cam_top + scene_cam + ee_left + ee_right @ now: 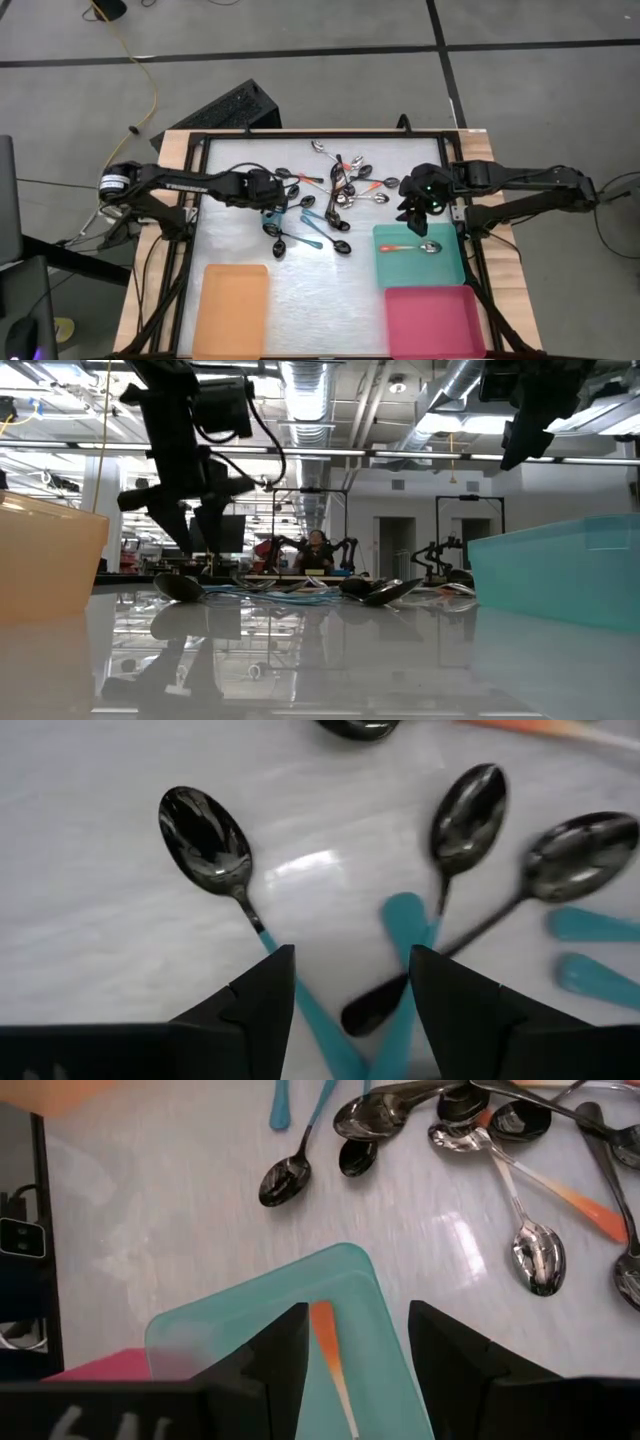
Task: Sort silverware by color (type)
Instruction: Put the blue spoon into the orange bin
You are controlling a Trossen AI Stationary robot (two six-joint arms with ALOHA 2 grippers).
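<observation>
The silverware lies loose on the white table: a heap of orange-handled and plain metal spoons, with teal-handled spoons beside it. My left gripper is open, low over the teal spoons. Its fingers stand on either side of two crossed teal handles and the end of a black spoon's handle. My right gripper is open, up over the far edge of the teal tray. In that tray lies one orange-handled spoon.
An orange tray sits at the near left and a pink tray at the near right, next to the teal one. A black frame borders the table. The white surface between the trays is bare.
</observation>
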